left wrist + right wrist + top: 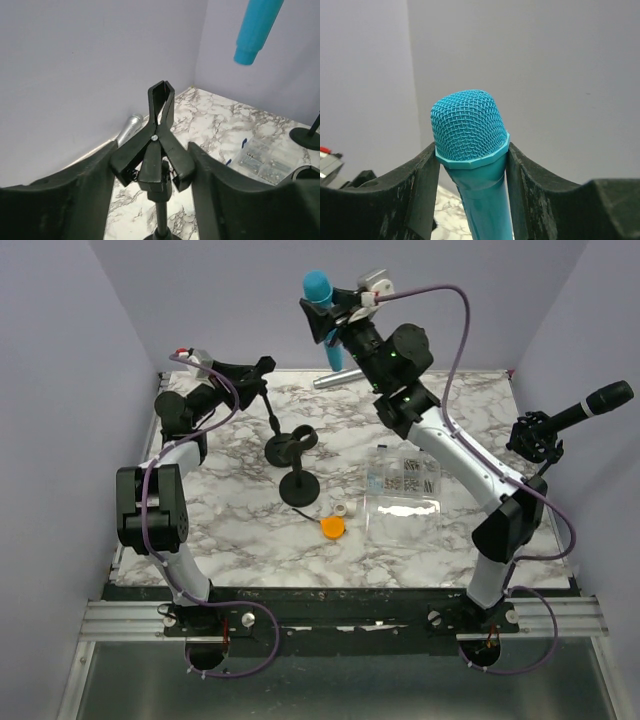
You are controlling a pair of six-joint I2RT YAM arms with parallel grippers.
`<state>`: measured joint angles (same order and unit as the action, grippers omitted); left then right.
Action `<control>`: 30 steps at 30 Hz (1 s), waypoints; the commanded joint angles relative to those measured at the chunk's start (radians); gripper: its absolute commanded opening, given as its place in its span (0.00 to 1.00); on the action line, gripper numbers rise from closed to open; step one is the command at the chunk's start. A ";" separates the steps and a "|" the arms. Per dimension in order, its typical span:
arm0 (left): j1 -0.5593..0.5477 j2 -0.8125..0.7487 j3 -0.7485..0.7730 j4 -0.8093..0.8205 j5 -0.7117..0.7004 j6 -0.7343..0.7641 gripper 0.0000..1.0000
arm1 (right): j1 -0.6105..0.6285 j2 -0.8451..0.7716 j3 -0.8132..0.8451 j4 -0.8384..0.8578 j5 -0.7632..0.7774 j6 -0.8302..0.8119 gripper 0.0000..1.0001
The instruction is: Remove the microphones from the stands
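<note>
The teal microphone (470, 135) hangs upright high above the back of the table, my right gripper (472, 165) shut on its neck just below the mesh head. The top view shows that gripper (325, 315) and the microphone (322, 300) well clear of the stand. From the left wrist view only the teal handle end (256, 27) shows, in the air. The black stand (161, 210) has a clothespin-style clip (159, 130) with nothing in it. My left gripper (152, 170) sits at the back left (258, 370), its fingers pressed against the clip's two handles.
A silver microphone (335, 378) lies by the back wall. A second black stand base (299, 487) stands mid-table. Beside it are a clear box of screws (403, 480), an orange cap (332, 528) and a small white piece (345, 510). A black microphone (590, 405) sits clipped at the right edge.
</note>
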<state>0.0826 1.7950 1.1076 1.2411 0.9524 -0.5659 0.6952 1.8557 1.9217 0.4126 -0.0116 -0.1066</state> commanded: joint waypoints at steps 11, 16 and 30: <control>-0.011 -0.229 -0.064 -0.361 -0.058 0.085 0.97 | -0.166 -0.228 -0.396 -0.103 0.070 0.173 0.01; -0.007 -0.220 0.134 -0.857 -0.159 -0.068 0.81 | -0.184 -0.306 -0.480 -0.117 0.072 0.199 0.01; -0.044 -0.159 0.101 -0.711 -0.200 -0.443 0.89 | -0.194 -0.369 -0.562 -0.124 -0.014 0.262 0.01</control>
<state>0.0544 1.5993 1.1870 0.5007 0.7689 -0.8940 0.5022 1.4902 1.3884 0.2756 0.0288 0.1253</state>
